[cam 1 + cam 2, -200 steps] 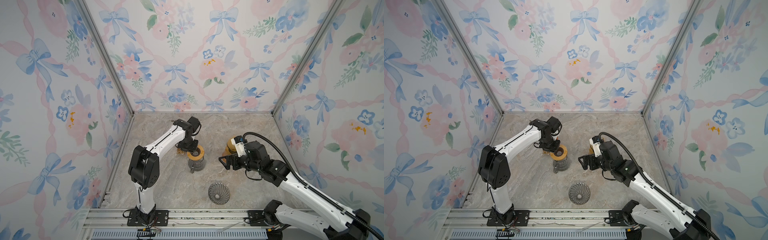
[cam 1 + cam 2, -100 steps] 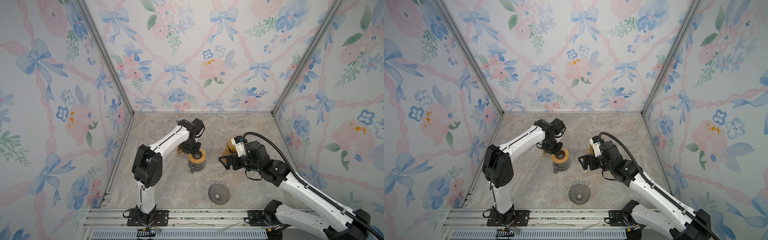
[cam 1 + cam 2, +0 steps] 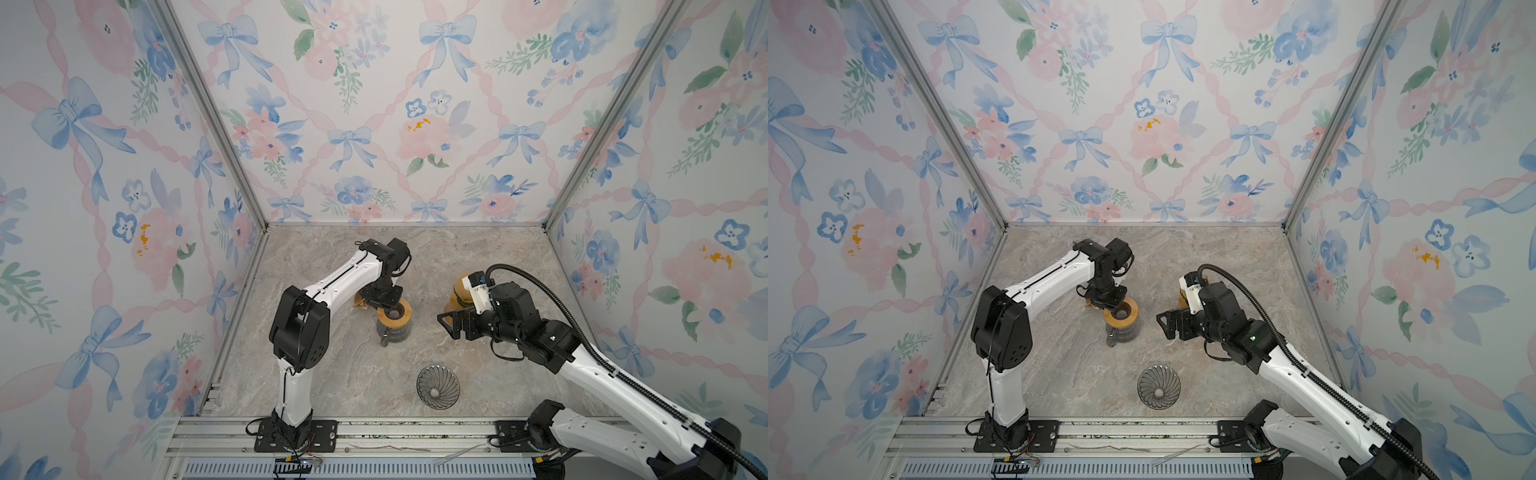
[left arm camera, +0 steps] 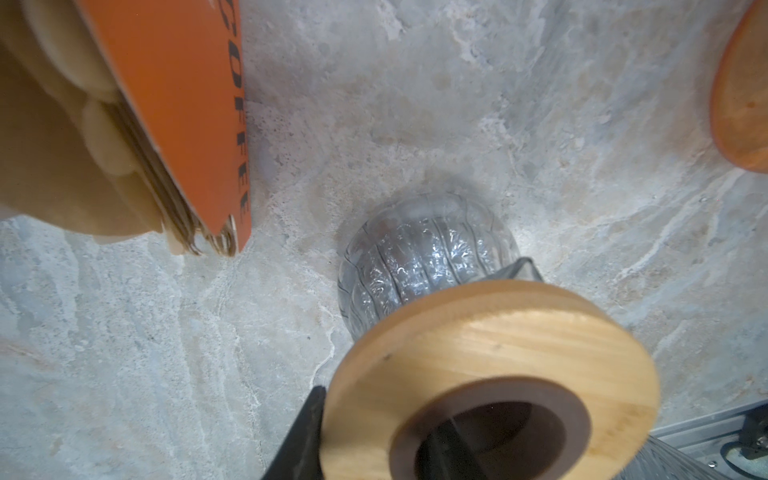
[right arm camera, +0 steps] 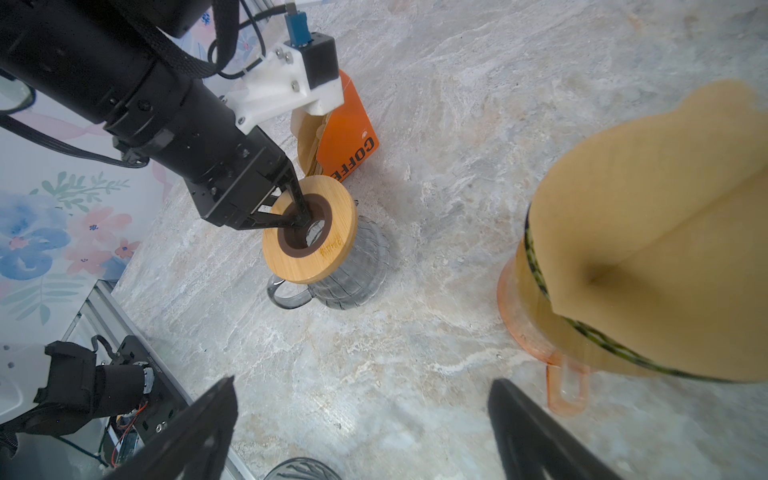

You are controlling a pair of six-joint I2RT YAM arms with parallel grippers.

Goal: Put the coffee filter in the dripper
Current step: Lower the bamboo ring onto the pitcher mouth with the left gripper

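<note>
- Left gripper (image 3: 388,305) is down on the wooden ring (image 5: 332,232). One finger is inside the hole, the other outside the rim. The jaws are narrow and pinched on that ring.
- The ring sits on top of the glass carafe (image 5: 357,270), which stands on the counter (image 3: 332,374) near its middle, a little toward the left edge. Its handle points toward the front edge.
- Just behind the carafe, on the left-edge side, stands the filter pack (image 5: 345,137). It is an orange sleeve lettered COFFEE with brown filters stacked inside. It is close beside the ring, and I cannot tell whether they touch.
- Right gripper (image 5: 361,386) hangs above bare counter with its jaws wide and nothing between them. In both top views it sits to the right of the carafe.
- Toward the right edge are more brown paper filters (image 5: 648,232), wrapped with a dark patterned band. They are on an orange plastic piece (image 5: 523,324) that is see-through and has a loop handle. I cannot tell whether the paper sits in it or over it.
- The glass dripper (image 3: 438,386) is a ribbed cone with its mouth up. It stands alone near the middle of the front edge, well apart from both grippers and with no paper in it.
</note>
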